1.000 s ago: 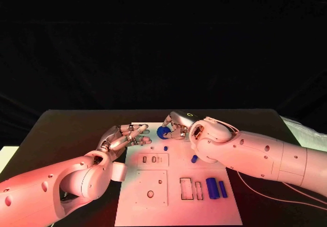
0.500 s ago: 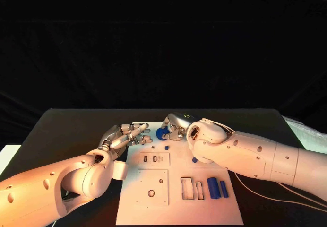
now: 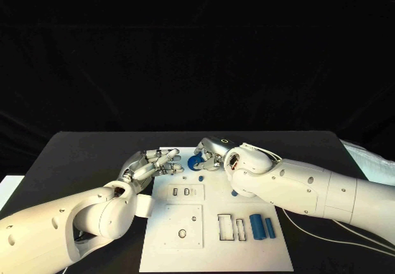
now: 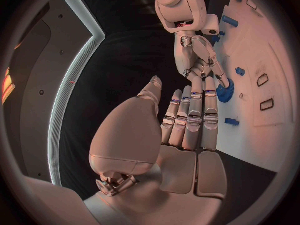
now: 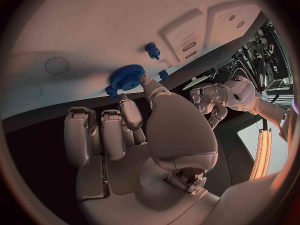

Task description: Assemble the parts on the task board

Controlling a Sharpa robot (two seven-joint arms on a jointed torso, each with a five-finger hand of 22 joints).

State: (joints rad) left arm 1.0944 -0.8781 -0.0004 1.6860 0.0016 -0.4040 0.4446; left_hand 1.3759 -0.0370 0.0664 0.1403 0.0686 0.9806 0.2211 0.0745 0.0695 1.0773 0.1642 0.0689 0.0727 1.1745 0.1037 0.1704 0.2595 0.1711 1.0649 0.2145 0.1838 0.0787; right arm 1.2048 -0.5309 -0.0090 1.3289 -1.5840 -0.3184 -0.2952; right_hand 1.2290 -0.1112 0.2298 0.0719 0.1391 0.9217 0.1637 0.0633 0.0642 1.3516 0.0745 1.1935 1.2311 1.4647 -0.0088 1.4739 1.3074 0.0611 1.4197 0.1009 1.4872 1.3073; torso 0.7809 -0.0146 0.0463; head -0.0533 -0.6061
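We judge the blue gear [image 3: 196, 162] could slip or seat crooked, since our right hand [image 3: 216, 153] pinches it only at the rim with fingertips, over the far edge of the task board [image 3: 216, 251]. That hand reaches in low, wrist bent down. Our left hand [image 3: 152, 165] hovers just left of the gear, fingers spread, holding nothing.
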